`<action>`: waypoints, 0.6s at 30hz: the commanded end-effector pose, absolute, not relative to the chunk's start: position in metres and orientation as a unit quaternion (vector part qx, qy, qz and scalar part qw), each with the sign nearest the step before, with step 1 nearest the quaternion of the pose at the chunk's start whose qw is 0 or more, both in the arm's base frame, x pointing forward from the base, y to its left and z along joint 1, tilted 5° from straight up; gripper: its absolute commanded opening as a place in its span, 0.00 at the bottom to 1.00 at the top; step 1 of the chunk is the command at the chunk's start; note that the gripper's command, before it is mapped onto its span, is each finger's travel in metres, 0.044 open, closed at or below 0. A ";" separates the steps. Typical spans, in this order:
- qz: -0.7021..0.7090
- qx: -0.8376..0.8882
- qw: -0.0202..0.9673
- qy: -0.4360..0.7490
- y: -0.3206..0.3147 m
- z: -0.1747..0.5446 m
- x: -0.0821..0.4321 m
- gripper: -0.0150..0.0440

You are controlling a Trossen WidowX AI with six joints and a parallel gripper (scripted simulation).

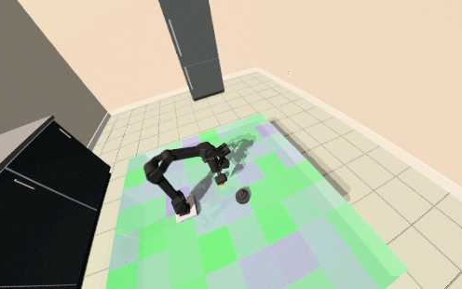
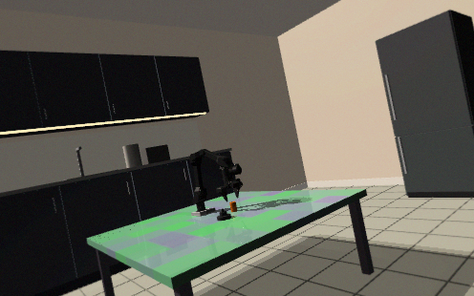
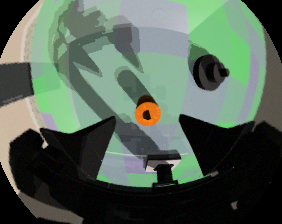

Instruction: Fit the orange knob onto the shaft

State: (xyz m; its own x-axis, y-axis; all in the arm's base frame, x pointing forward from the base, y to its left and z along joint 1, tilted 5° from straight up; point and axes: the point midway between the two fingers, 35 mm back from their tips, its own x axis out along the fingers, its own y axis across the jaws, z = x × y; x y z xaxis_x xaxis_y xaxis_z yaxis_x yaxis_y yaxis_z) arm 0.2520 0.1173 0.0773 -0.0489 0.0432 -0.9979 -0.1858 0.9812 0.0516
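The orange knob [image 1: 222, 185] [image 2: 233, 206] [image 3: 156, 115] stands upright on the table, its dark hole facing up; I cannot tell surely which way the hole's flat side faces. The round dark pedestal [image 1: 242, 196] [image 2: 224, 216] [image 3: 205, 80] stands a short way from the knob, to the upper right of it in the wrist view. Its dark shaft [image 3: 224, 72] points up, with its flat side not visible. My gripper [image 2: 231, 198] [image 3: 147, 118] is open and empty, pointing down above the knob. In the wrist view the knob shows between the fingertips, below them. In the top view the gripper partly hides the knob.
The arm's pale base plate [image 1: 187, 216] [image 3: 170, 164] sits on the patchwork table [image 1: 273, 254] [image 2: 139, 255]. The arm casts long shadows across the table top. Dark kitchen cabinets [image 2: 17, 239] and a tall fridge [image 1: 194, 42] [image 2: 423, 105] stand away from the table.
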 end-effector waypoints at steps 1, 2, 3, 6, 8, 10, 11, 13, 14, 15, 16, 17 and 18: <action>0.080 -0.050 0.685 0.722 0.117 0.068 0.251 1.00; 0.080 -0.050 0.685 0.722 0.117 0.066 0.251 1.00; 0.080 -0.050 0.685 0.722 0.117 0.065 0.251 1.00; 0.080 -0.050 0.685 0.722 0.117 0.060 0.251 1.00; 0.080 -0.050 0.685 0.722 0.118 0.056 0.251 1.00; 0.080 -0.050 0.685 0.722 0.118 0.053 0.251 1.00; 0.080 -0.050 0.685 0.722 0.118 0.052 0.251 1.00; 0.080 -0.050 0.685 0.722 0.118 0.048 0.251 1.00; 0.080 -0.050 0.685 0.722 0.118 0.047 0.251 1.00; 0.080 -0.050 0.685 0.722 0.118 0.045 0.251 1.00; 0.080 -0.050 0.685 0.722 0.118 0.043 0.250 1.00; 0.080 -0.050 0.685 0.722 0.118 0.042 0.250 1.00; 0.080 -0.050 0.685 0.722 0.118 0.040 0.250 1.00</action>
